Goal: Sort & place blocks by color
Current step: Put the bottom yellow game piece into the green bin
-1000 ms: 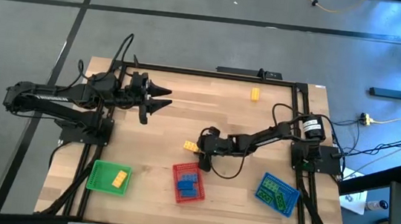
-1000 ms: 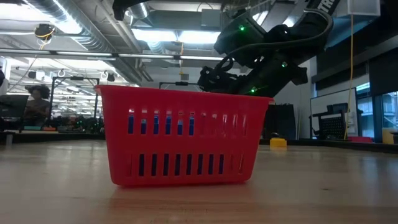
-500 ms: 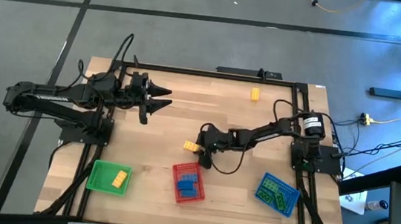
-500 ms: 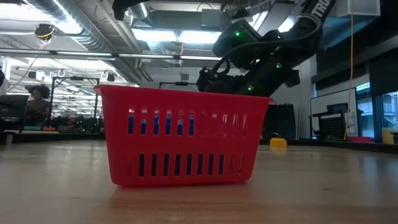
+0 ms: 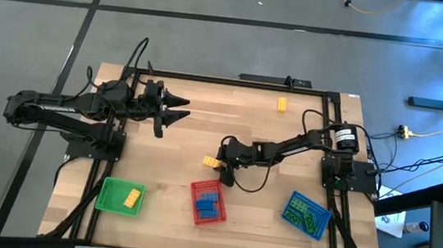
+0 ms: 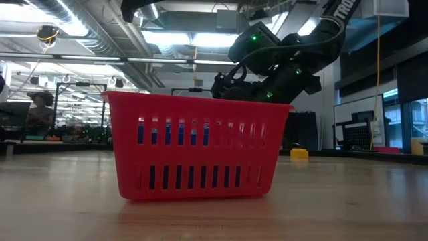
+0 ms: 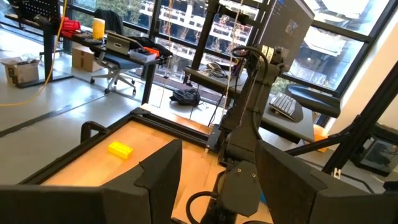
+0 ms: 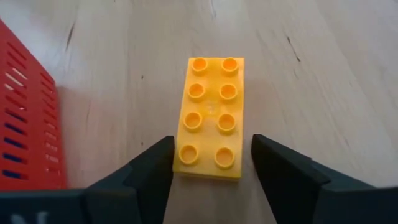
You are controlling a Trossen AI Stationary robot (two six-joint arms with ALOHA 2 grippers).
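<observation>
I had three mesh trays along the near edge of the tabletop [image 5: 188, 129]. The green tray [image 5: 112, 196] held one yellow brick [image 5: 132, 199]. The red tray [image 5: 207, 203] held blue bricks [image 5: 207, 208]; I could not count them from above, and in the low view they showed only as blue through the red slats. The blue tray [image 5: 307, 213] held green bricks [image 5: 310, 219].

Two yellow bricks were still loose. One [image 5: 212, 163] lay on the bare wood just up-table from the red tray, beside the right gripper [image 5: 224, 172]. In the right wrist view it sat flat, studs up, a two-by-four brick of plain bright yellow with eight round studs. Its long axis ran straight away from the gripper, in line with the fingers. The near end lay between the two dark fingers [image 8: 147, 171], and the jaws stood open, one on each side of that end; I could not tell whether either finger touched the brick. A corner of the red tray showed close alongside.

The other loose yellow brick [image 5: 281, 105] lay far up the tabletop near the back rail, well apart from everything else.

The left gripper [image 5: 179, 108] waited over the left rear of the tabletop, jaws open and holding nothing.
</observation>
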